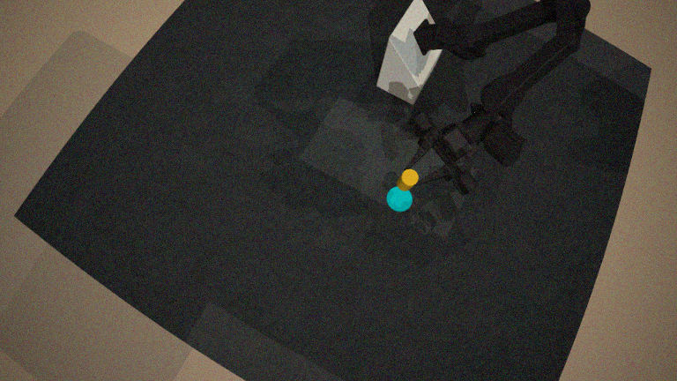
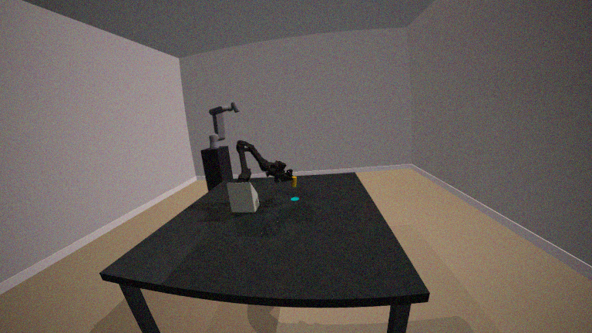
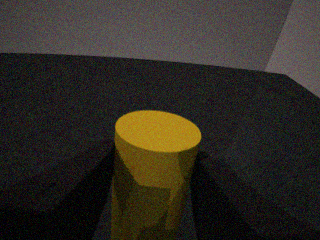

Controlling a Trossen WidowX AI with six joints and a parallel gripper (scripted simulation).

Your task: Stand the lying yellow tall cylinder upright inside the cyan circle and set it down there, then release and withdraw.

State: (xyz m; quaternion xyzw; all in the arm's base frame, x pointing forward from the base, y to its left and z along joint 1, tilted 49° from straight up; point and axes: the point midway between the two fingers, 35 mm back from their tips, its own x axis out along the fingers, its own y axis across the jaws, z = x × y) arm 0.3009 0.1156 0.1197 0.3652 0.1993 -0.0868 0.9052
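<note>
The yellow tall cylinder [image 1: 409,177] [image 2: 294,181] [image 3: 157,132] is held in the air, roughly upright, above the table. My gripper [image 1: 413,175] [image 2: 293,178] [image 3: 155,156] is shut on it, with one dark finger on each side in the wrist view. The cyan circle [image 1: 399,199] [image 2: 294,199] lies flat on the table. In the exterior view it shows below the cylinder with a gap between them. In the top view the cylinder's lower end borders the circle's upper edge. The circle is not visible in the wrist view.
A pale grey-white angular block [image 1: 401,60] [image 2: 242,197] stands on the dark table [image 1: 199,207] [image 2: 284,259] beside the arm. Another arm [image 2: 219,124] stands on a dark pedestal [image 2: 216,168] behind the table.
</note>
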